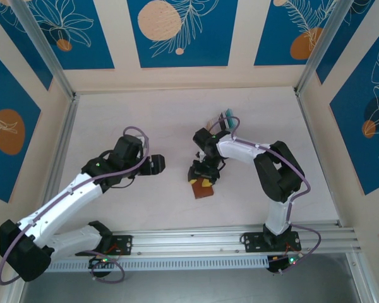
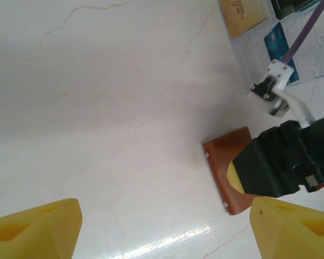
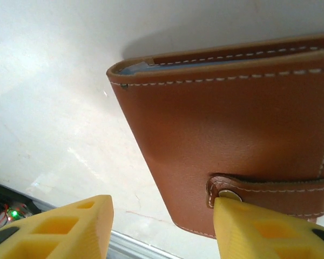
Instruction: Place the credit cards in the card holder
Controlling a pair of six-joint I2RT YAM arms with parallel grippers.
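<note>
L gripper (image 1: 156,163) sits left of the card holder (image 3: 227,135), well apart from it, jaws spread w/ nothing between. There's open table (image 1: 114,113) on that side, so plenty of room to swing. The only limit is the side frame (image 1: 58,158), far off.

The card holder lies flat on the table, shut, snap tab (image 3: 270,186) fastened as far as I can see. R gripper (image 3: 162,229) hangs right over it, jaws spread and pinching nothing. One yellow fingertip (image 3: 259,226) overlaps the snap; the other stands off the holder's edge over bare table.

Risks, my read: no card goes in til that tab's popped. If I push the snap w/ one finger, the holder prob slides or spins on the smooth top instead of opening, so L should pin it. The near rail (image 1: 196,237) is the closest edge, and a skid that way could jam the holder against it.

The credit cards (image 2: 279,44) sit beyond the holder, slightly right, in a clear rack (image 2: 313,59). R arm's purple cable (image 2: 298,39) crosses over there and could snag.
</note>
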